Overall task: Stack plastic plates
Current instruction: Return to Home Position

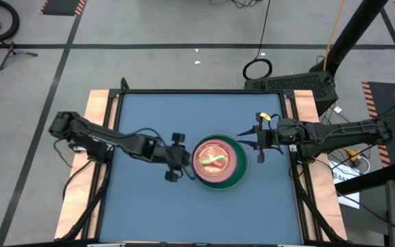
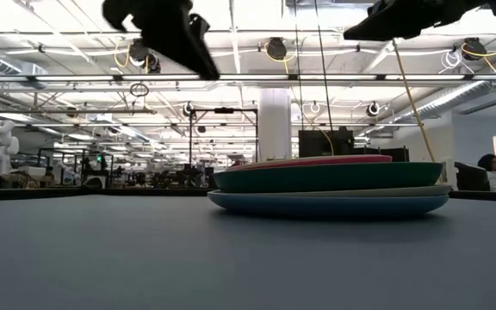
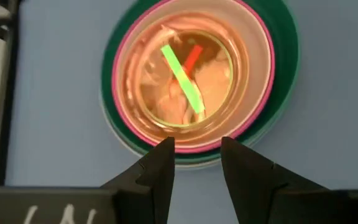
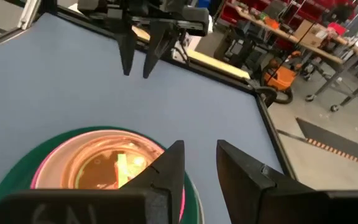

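Observation:
The plastic plates stand in one stack (image 1: 217, 161) on the blue table, a little right of its middle. A blue plate (image 2: 325, 205) is at the bottom, with a pale one, a dark green one (image 2: 325, 176) and a pink one (image 2: 317, 161) above it. A small translucent pink plate (image 3: 179, 81) lies on top, and a green and a red strip show in it. My left gripper (image 3: 196, 152) hangs open above the stack's left rim, slanting down, with nothing between its fingers. My right gripper (image 4: 199, 152) hovers open and raised at the stack's right side.
The blue table top (image 1: 149, 206) stretches on every side of the stack. Wooden boards run along its left edge (image 1: 98, 110) and right edge (image 1: 306, 103). Both arms reach in from the sides, well above the table.

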Robot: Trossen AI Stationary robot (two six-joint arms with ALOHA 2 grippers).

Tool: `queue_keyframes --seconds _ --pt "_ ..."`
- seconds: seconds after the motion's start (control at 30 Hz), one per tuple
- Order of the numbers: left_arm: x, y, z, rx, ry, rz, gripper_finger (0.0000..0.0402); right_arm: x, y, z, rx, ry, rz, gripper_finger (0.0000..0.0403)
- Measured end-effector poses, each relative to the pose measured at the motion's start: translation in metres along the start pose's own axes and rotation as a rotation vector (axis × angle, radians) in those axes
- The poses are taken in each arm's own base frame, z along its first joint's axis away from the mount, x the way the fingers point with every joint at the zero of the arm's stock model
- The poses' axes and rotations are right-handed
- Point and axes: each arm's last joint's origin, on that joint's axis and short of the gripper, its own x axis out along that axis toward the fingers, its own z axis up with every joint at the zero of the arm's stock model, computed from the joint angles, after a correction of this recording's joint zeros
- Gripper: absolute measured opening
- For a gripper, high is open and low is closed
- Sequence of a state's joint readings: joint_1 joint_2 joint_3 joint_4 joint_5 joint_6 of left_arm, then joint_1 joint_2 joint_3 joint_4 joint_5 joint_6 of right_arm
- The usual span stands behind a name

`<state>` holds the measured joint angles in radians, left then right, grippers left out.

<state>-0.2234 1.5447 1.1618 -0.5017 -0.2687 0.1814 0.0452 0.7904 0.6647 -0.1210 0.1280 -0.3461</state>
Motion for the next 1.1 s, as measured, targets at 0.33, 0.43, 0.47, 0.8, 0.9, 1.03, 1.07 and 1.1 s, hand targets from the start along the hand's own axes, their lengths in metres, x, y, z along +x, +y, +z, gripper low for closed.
queue_keyframes --seconds 0.33,0.43,0.47,0.8,0.9,1.03,1.07,1.1 --pt "-0.037 0.004 -0.033 -0.052 -0.146 0.026 0.0138 -0.008 0.001 -0.006 -0.02 -0.072 -0.025 0.0089" --pt "-0.049 0.007 -0.049 -0.083 -0.159 0.039 0.0138 -0.011 0.002 -0.008 -0.022 -0.102 -0.036 0.0089" --pt "-0.054 0.008 -0.052 -0.099 -0.183 0.046 0.0138 -0.012 0.002 -0.01 -0.023 -0.105 -0.038 0.0089" --pt "-0.096 0.017 -0.099 -0.191 -0.324 0.092 0.0138 -0.02 0.001 -0.01 -0.018 -0.13 -0.046 0.0089" --pt "-0.108 0.018 -0.11 -0.225 -0.377 0.103 0.0138 -0.022 0.001 -0.009 -0.015 -0.138 -0.045 0.0089" --pt "-0.119 0.018 -0.125 -0.239 -0.43 0.112 0.0138 -0.023 0.002 -0.009 -0.018 -0.163 -0.001 0.0089" --pt "-0.121 0.017 -0.13 -0.241 -0.434 0.114 0.0138 -0.024 0.002 -0.008 -0.018 -0.168 0.0 0.0089" --pt "-0.123 0.017 -0.134 -0.244 -0.439 0.117 0.0138 -0.024 0.002 -0.008 -0.018 -0.17 0.002 0.0089"
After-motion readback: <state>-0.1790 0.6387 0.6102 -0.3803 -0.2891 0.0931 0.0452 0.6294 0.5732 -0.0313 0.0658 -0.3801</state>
